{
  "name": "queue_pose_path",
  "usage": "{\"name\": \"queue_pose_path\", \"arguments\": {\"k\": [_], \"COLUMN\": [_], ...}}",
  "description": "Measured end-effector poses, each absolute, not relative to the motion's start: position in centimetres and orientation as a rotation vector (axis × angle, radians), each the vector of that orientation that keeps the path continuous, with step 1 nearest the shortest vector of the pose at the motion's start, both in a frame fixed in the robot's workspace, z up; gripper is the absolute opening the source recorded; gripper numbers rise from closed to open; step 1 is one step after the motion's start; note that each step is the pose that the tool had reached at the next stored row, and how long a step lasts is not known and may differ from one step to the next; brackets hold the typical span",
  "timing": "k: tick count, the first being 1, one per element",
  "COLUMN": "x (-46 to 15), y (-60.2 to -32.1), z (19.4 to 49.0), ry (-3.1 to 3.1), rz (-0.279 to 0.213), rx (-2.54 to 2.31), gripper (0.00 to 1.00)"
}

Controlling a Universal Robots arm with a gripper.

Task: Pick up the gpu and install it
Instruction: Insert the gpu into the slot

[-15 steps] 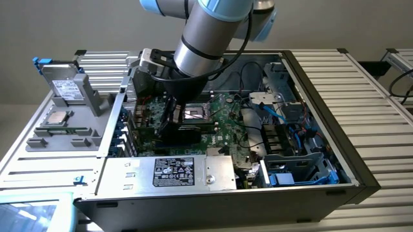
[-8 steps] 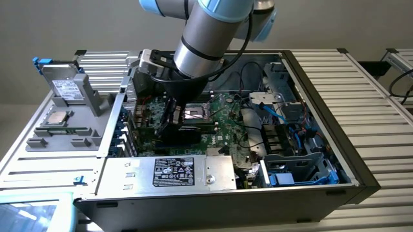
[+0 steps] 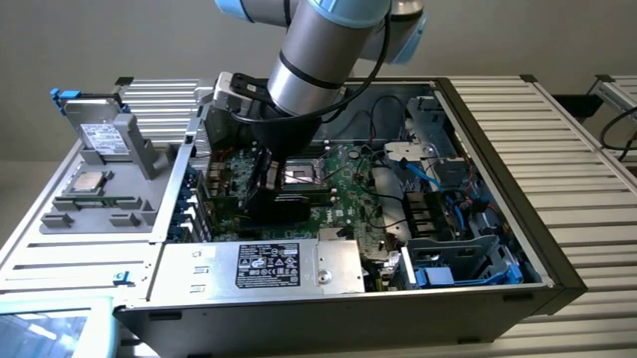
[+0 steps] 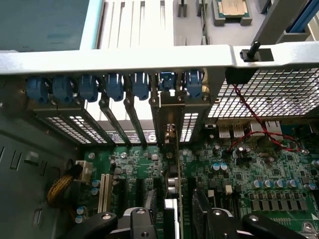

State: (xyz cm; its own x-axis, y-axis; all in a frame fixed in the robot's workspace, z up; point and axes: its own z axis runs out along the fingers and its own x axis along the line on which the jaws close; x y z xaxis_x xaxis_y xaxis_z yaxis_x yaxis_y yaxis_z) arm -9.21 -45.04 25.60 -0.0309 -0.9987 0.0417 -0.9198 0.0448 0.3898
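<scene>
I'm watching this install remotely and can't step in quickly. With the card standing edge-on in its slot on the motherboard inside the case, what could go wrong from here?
1. The gpu, upright in the gripper, may miss its slot and press on the motherboard components beside it.
2. Its bracket could catch on the rear slot frame under the blue retention clips.
3. The loose red wire lies close by and might snag.

Slatted metal bench (image 3: 557, 112) carries an open PC case (image 3: 518, 287), lying on its side w/ insides up. At exterior view's left, a grey fixture tray (image 3: 60, 239) sits on the bench just beside the case.
</scene>
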Motion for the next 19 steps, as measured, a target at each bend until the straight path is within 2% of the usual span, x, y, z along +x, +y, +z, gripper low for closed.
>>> {"name": "queue_pose_path", "arguments": {"k": [8, 16, 19], "x": [-9.2, -9.2, -9.2], "y": [-45.0, -45.0, -44.9], "z": [27.0, 27.0, 27.9], "ry": [-2.020, -2.020, -2.020], "rz": [-0.339, -0.338, -0.338], "rx": [1.931, 1.930, 1.930], "gripper": [0.43, 0.43, 0.43]}}
